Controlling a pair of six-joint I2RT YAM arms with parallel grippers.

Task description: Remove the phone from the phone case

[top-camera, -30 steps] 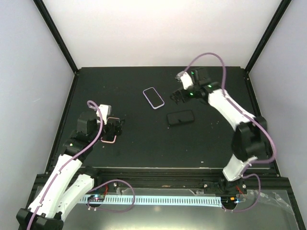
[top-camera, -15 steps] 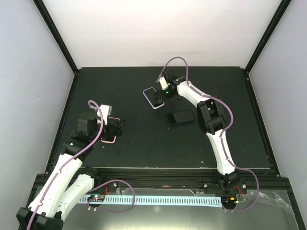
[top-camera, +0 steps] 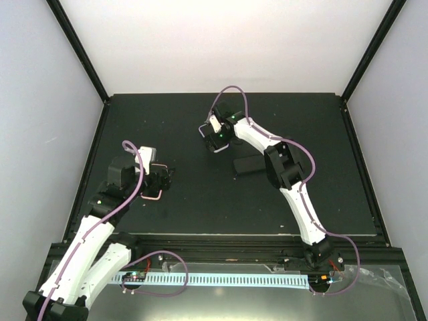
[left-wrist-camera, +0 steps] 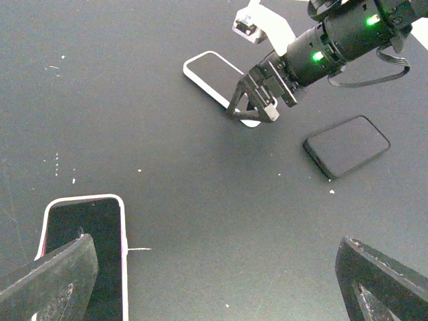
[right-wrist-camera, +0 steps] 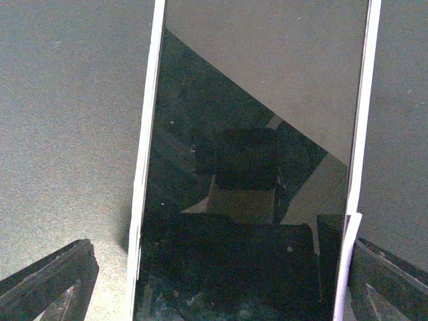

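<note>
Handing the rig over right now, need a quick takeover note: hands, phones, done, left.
Left hand: open, holding nothing, over the pink-cased phone at the left of the table.
Right hand: open, holding nothing, jaws either side of one end of the white-cased phone, mid-table, far side.
Black slab lies flat beside it, apart; bare phone or case, cannot tell.
Done: reach only; both cased phones sit in their cases.
Left: grip, peel the case off, pull the phone out.
</note>
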